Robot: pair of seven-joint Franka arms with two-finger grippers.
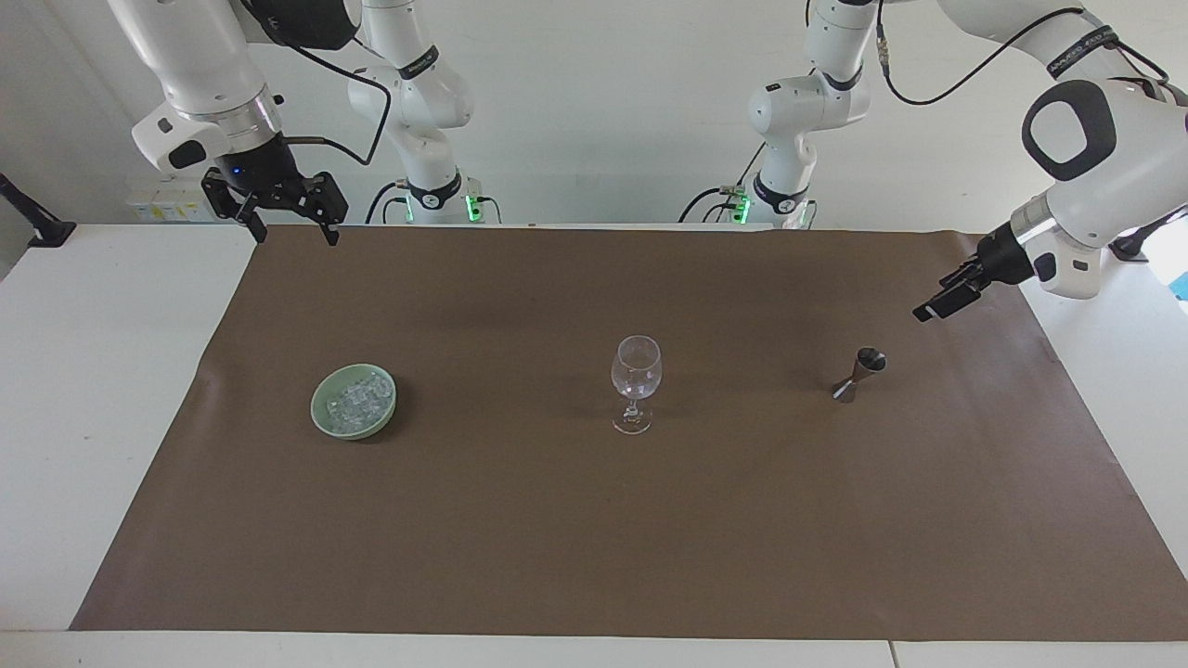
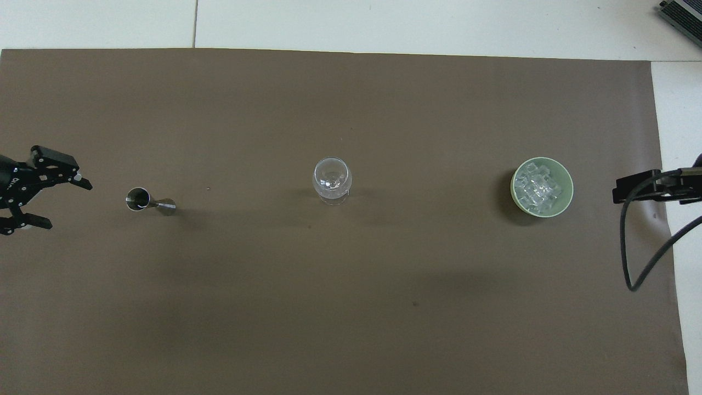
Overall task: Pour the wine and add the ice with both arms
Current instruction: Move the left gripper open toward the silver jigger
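An empty clear wine glass [image 1: 636, 382] [image 2: 331, 180] stands upright in the middle of the brown mat. A small steel jigger [image 1: 858, 373] [image 2: 148, 201] stands toward the left arm's end. Clear ice cubes [image 1: 359, 397] [image 2: 538, 186] lie in a pale green bowl [image 1: 323, 419] [image 2: 567, 189] toward the right arm's end. My left gripper [image 1: 936, 307] [image 2: 68, 206] is open and empty, tilted, in the air over the mat beside the jigger and apart from it. My right gripper [image 1: 295, 237] [image 2: 618, 193] is open and empty, raised over the mat's edge at its own end.
The brown mat [image 1: 557, 538] [image 2: 329, 302] covers most of the white table. A black cable [image 2: 636, 263] hangs from the right arm over the mat's edge. No bottle is in view.
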